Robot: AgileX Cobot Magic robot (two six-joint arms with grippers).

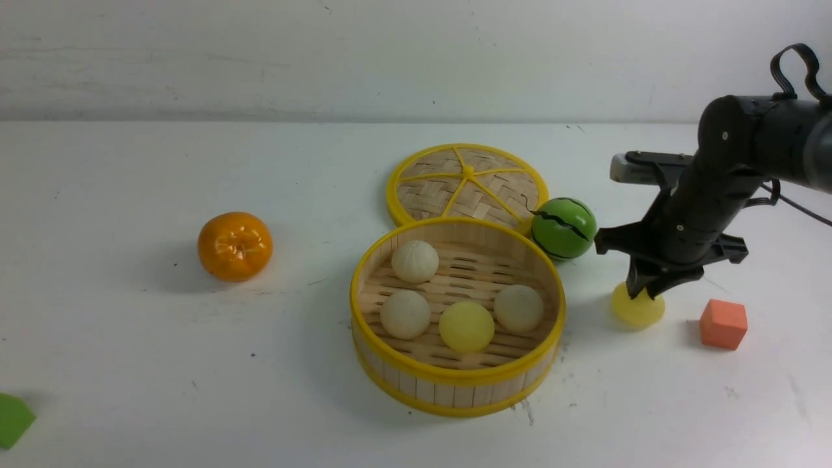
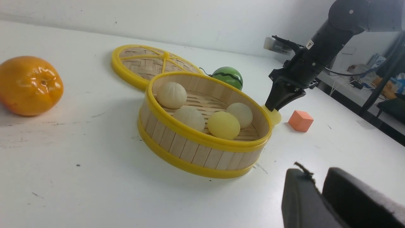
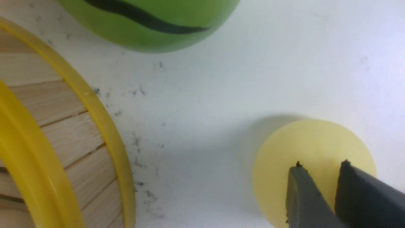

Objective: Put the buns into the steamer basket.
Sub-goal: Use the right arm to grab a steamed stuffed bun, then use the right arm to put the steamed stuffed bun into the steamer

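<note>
The steamer basket (image 1: pixel 455 376) stands mid-table and holds four buns: three cream-white ones (image 1: pixel 415 260) (image 1: pixel 405 313) (image 1: pixel 518 308) and a pale yellow one (image 1: pixel 466 326). The fifth bun (image 1: pixel 638 313), pale yellow, lies on the table to the basket's right. My right gripper (image 1: pixel 643 291) points down onto its top, jaws nearly together and much narrower than the bun (image 3: pixel 294 142); the fingertips (image 3: pixel 297 172) sit over it, not around it. My left gripper (image 2: pixel 311 174) shows only in the left wrist view, slightly open and empty, raised in front of the basket (image 2: pixel 190 134).
The flat woven lid (image 1: pixel 467 185) lies behind the basket. A green striped ball (image 1: pixel 563 228) sits between the lid and my right arm. An orange fruit (image 1: pixel 234 246) lies left. An orange cube (image 1: pixel 723 323) is right of the loose bun. A green piece (image 1: pixel 12 419) is at the front left edge.
</note>
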